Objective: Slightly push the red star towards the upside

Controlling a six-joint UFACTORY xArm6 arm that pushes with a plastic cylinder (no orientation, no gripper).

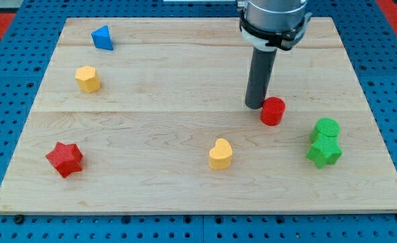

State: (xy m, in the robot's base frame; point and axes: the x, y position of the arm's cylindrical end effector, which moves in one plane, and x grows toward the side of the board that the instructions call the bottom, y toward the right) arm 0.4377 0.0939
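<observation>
The red star (65,158) lies near the board's lower left corner. My tip (255,106) rests on the board right of centre, far to the right of the star and above it in the view. The tip is just left of a red cylinder (273,111), almost touching it.
A blue triangle (102,38) and a yellow hexagon block (88,79) sit at the upper left. A yellow heart (220,154) lies at bottom centre. A green cylinder (326,128) and a green star (324,152) touch at the right. The wooden board (185,67) lies on a blue pegboard.
</observation>
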